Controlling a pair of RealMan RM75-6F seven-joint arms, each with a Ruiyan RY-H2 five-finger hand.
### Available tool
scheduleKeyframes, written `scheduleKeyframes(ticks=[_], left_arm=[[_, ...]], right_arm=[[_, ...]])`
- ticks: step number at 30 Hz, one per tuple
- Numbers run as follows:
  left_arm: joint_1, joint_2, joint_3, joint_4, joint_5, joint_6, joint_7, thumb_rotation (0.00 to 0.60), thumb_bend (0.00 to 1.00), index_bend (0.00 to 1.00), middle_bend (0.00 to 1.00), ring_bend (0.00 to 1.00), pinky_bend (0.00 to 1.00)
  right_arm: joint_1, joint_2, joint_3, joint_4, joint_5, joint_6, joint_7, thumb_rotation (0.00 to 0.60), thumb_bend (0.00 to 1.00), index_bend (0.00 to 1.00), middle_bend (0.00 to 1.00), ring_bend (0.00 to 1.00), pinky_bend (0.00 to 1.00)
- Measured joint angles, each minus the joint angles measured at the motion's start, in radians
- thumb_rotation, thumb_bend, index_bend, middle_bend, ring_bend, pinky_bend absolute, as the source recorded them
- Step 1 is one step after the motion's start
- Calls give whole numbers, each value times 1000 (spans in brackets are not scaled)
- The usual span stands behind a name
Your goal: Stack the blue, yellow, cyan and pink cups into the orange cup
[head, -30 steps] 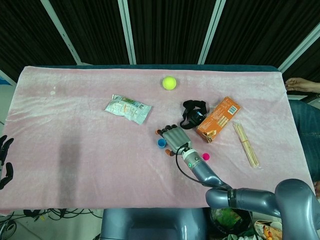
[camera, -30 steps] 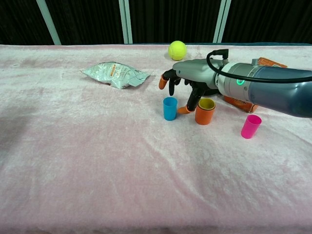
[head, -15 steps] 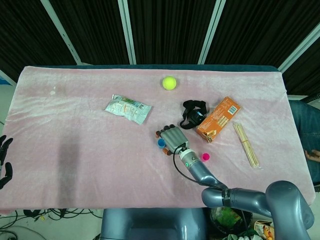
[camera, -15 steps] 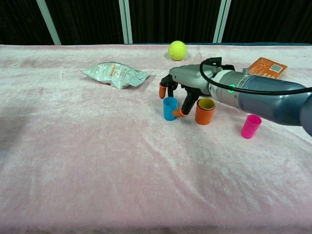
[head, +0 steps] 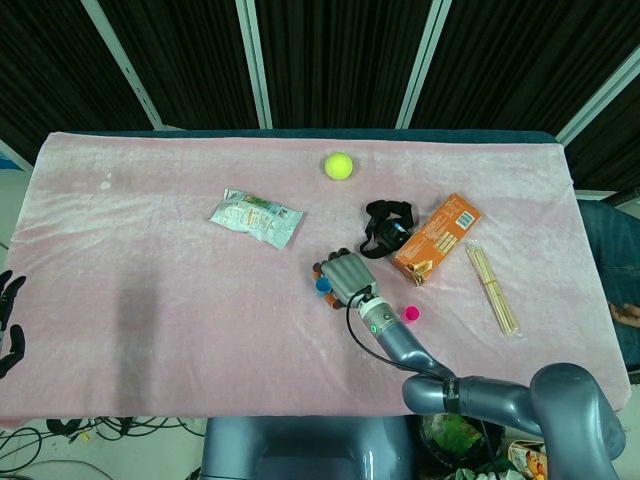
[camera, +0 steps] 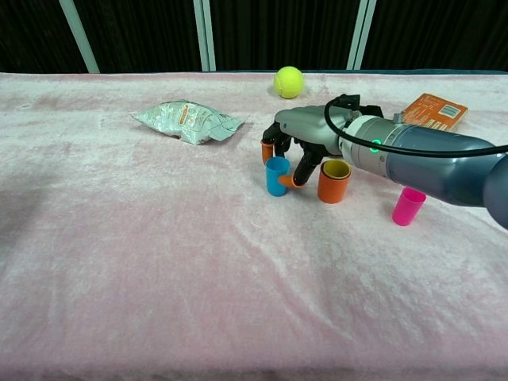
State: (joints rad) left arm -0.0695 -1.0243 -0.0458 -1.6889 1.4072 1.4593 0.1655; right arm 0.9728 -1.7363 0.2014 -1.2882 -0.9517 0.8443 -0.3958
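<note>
Right hand (head: 346, 273), seen from the head view, lies palm-down over the middle of the pink cloth (head: 160, 250), its fingers spread and pointing away from the robot; the blue cup (head: 323, 286) stands at the hand's left edge, partly under the fingers, and whether they touch it cannot be told from above; the pink cup (head: 410, 314) stands apart to the right of the wrist; the orange box (head: 437, 239) lies beyond it, its printed label too small to read; a black strap (head: 387, 226) lies beside the box, a bundle of wooden sticks (head: 492, 289) to its right, a tennis ball (head: 338, 165) near the far edge, and a foil snack packet (head: 256, 217) to the left, its lettering illegible; the left hand (head: 9, 320) hangs off the table's left edge with its dark fingers apart and nothing in them.

From the chest view the right hand (camera: 298, 143) reaches down around the blue cup (camera: 277, 176); orange fingertips (camera: 267, 149) stand behind the cup's rim and the thumb comes in at its right side near the base, so the fingers bracket the cup; whether they actually clamp it I cannot tell; the cup stands upright on the cloth; just to its right stands the orange cup (camera: 334, 182), upright, with the yellow cup (camera: 336, 168) nested inside so only its rim shows; the pink cup (camera: 408, 206) stands well to the right, tilted slightly; the tennis ball (camera: 289, 82), the snack packet (camera: 189, 121) and a corner of the orange box (camera: 433, 110) lie behind; no writing on any of them is readable.
</note>
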Motion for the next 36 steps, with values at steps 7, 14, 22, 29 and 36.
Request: scheduleKeyframes(ticks=[7,14,22,29,36], left_arm=[[0,-1,2,-1,3,0,1,600,705,52,9,0,17],[-1,0,3,-2,2,-3,4,600,706,52,9,0,16],[-1,-2,3,-2,0,-3,9,600,705,52,9,0,17],[-2,-2,2,-2,-4,-5,13,600,706,52,10,0,17],[-1,-2,2,-3,-6,-3,15,600,706,52,10,0,17]], right_arm=[[-12,52,20,-76,-12,25,8,600,350,491,494,278,217],[-31,161,36,-219,7,45,-10,600,350,502,493,278,217],[-59,277,17,-345,43,72,-60,600,351,509,493,278,217],[-76,297,-6,-362,43,94,-72,600,351,512,494,278,217],[-88,296,-30,-344,39,96,-71,600,351,515,494,278,217]])
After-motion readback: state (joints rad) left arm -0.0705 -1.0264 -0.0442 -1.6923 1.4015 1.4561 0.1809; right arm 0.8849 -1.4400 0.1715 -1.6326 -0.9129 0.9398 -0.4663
